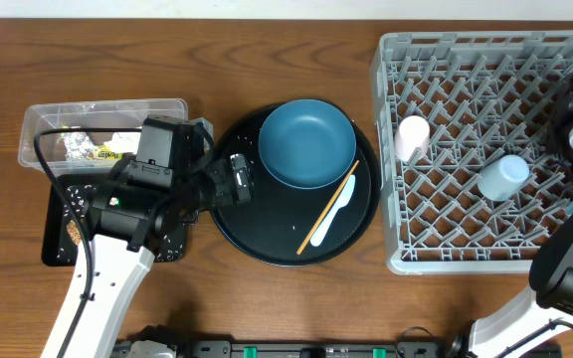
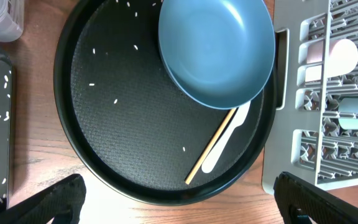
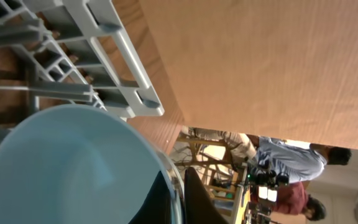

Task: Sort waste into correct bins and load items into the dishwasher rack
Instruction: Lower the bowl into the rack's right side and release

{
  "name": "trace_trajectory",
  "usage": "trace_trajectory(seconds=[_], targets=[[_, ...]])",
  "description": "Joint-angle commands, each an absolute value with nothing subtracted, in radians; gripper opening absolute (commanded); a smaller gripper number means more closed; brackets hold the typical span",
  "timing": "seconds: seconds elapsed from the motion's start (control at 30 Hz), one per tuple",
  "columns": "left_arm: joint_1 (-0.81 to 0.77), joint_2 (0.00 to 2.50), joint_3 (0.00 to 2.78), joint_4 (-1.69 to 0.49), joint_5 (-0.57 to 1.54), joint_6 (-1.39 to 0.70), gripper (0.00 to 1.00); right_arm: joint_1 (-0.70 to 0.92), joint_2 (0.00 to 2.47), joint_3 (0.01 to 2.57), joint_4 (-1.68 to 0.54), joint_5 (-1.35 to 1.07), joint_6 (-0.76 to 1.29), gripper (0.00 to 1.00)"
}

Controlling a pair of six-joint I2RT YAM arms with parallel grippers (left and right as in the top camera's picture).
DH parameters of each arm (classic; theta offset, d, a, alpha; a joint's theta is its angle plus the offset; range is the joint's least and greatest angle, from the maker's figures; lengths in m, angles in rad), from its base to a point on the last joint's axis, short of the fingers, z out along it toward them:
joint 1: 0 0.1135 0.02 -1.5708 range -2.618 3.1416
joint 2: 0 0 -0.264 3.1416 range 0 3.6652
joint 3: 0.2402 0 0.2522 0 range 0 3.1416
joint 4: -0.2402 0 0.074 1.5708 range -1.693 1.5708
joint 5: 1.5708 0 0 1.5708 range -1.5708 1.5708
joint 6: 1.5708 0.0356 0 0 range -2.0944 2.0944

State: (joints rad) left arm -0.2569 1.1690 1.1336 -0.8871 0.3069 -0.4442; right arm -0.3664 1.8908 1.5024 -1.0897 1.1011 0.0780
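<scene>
The dark blue dish [image 1: 306,141] sits on a large round black tray [image 1: 237,229], with the wooden chopstick [image 1: 327,208] and the white plastic spoon [image 1: 334,215] beside it. Loose rice grains [image 2: 114,101] lie on that tray. My left gripper [image 2: 182,208] is open and empty, over the tray's left rim. The pink cup [image 1: 411,137] and the light blue cup [image 1: 503,177] stand in the grey dishwasher rack [image 1: 396,257]. My right gripper [image 3: 180,186] is shut on the rim of the pale bowl [image 3: 67,168], right by the rack's pegs [image 3: 73,74].
The clear tub [image 1: 48,119] at the back left holds the yellow-silver wrapper [image 1: 97,152] and the white tissue [image 1: 125,140]. The flat black tray [image 1: 58,244] in front of it carries rice grains and a brown lump [image 1: 73,232]. My left arm covers part of it.
</scene>
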Motion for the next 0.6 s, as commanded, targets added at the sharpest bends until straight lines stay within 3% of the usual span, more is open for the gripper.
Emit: trace_trajectory(seconds=[0.0, 0.23, 0.4, 0.47, 0.53, 0.57], targets=[[-0.253, 1.171, 1.12, -0.889, 0.294, -0.434, 0.98, -0.332, 1.927, 1.499, -1.059, 0.961, 0.095, 0.01], [-0.253, 1.171, 1.12, -0.889, 0.294, -0.434, 0.98, -0.273, 1.967, 1.499, -1.045, 0.939, 0.096, 0.01], [-0.253, 1.171, 1.12, -0.889, 0.294, -0.434, 0.98, -0.255, 1.975, 1.499, -0.974, 0.733, 0.099, 0.16], [-0.253, 1.171, 1.12, -0.889, 0.294, -0.434, 0.98, -0.254, 1.975, 1.506, -0.952, 0.635, 0.128, 0.3], [-0.253, 1.171, 1.12, -0.889, 0.294, -0.434, 0.98, -0.254, 1.975, 1.51, -0.93, 0.546, 0.17, 0.58], [-0.253, 1.171, 1.12, -0.889, 0.294, -0.434, 0.98, -0.255, 1.975, 1.516, -0.926, 0.517, 0.171, 0.66]])
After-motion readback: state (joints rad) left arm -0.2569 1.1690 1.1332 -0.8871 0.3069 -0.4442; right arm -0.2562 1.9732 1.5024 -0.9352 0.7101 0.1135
